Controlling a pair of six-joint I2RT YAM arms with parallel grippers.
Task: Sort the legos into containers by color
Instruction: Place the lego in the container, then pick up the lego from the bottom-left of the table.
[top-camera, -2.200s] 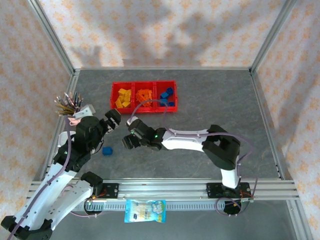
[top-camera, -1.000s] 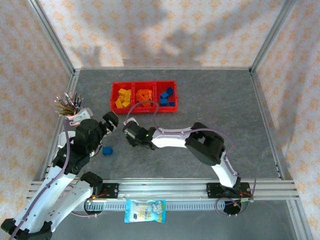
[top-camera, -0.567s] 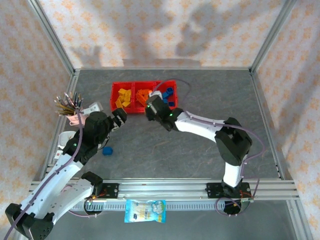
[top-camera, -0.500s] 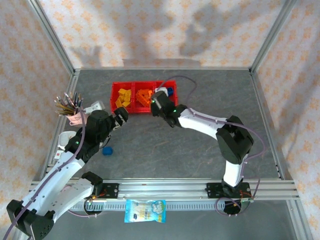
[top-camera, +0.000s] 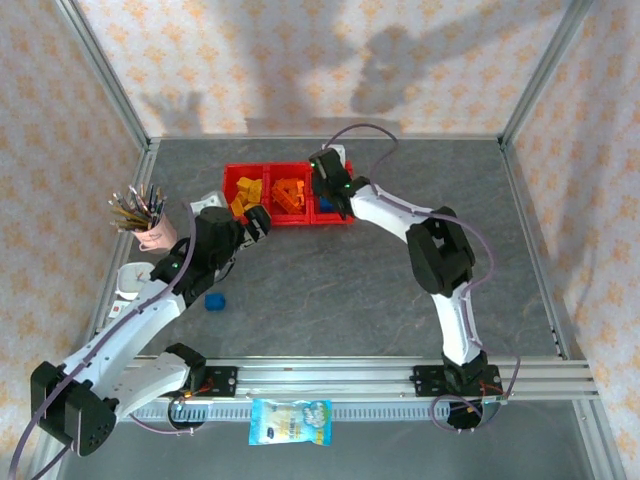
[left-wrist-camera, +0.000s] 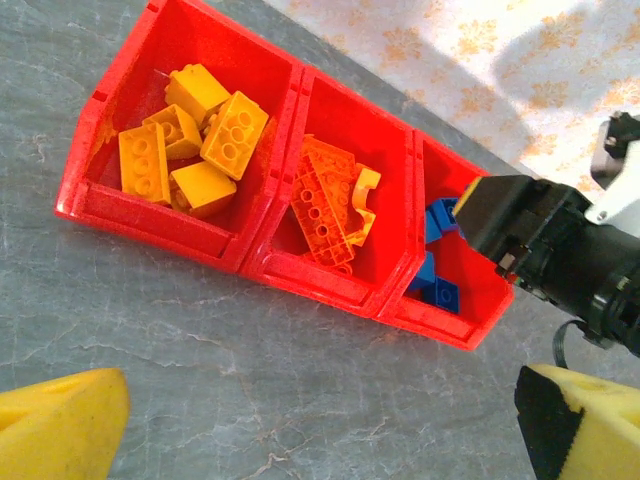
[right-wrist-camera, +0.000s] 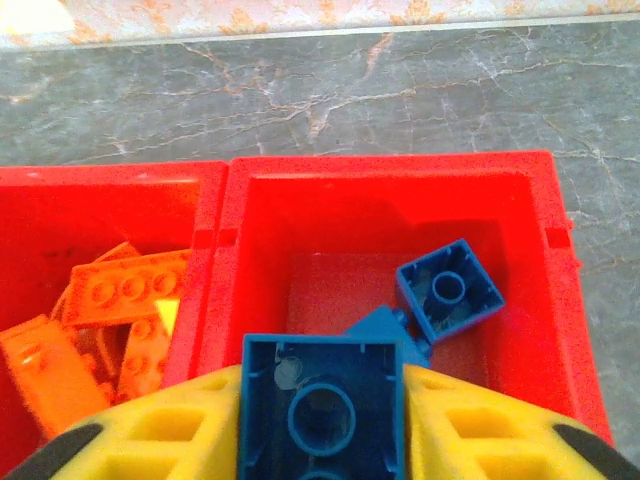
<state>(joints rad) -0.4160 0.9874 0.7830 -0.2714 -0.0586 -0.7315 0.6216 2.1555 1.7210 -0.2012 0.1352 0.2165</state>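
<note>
A grey, marble-veined tabletop (top-camera: 340, 300) spreads out, closed at 9, 12 and 3 o'clock by pale wallpaper (top-camera: 250, 50) with orange flowers. Aluminium posts (top-camera: 104, 75) rise at 11 and 1, a rail (top-camera: 330, 376) runs along 6; soft shadows (top-camera: 400, 50) fall on the 12 o'clock wall

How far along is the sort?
Done: yellow bricks, orange pieces and blue bricks lie sorted in the three red bins. In hand: the right gripper holds a blue block above the blue bin. Left: one loose blue brick on the table.
</note>
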